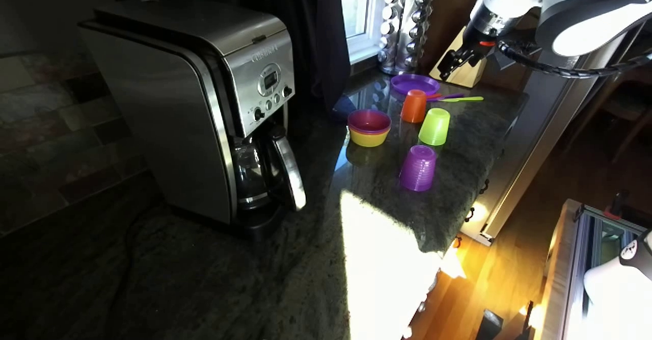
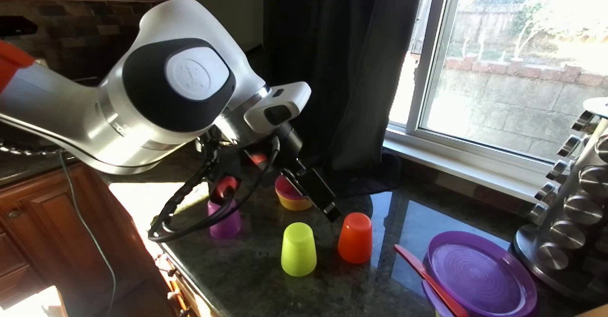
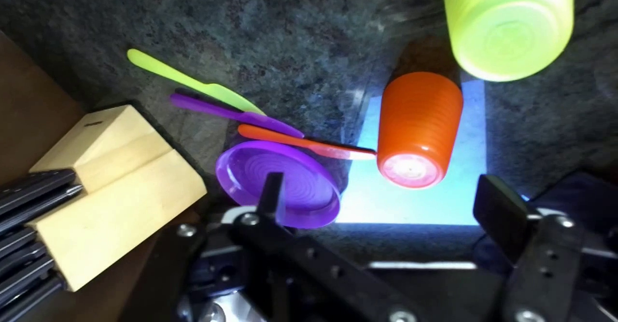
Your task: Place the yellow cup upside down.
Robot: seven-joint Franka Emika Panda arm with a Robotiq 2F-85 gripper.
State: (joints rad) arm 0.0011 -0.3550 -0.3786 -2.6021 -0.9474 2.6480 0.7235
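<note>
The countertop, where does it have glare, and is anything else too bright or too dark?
In an exterior view, sunlight bleaches a patch of the countertop white, while the coffee maker stands in dim light; in an exterior view, the window is washed out in places; in the wrist view, bluish-white glare shows beside and below the orange cup.

The gripper (image 3: 382, 191) stands spread, its two fingers (image 3: 502, 213) well apart and slanting downward. Above and behind these fingers, the white arm (image 2: 137, 139) makes a bend.
</note>
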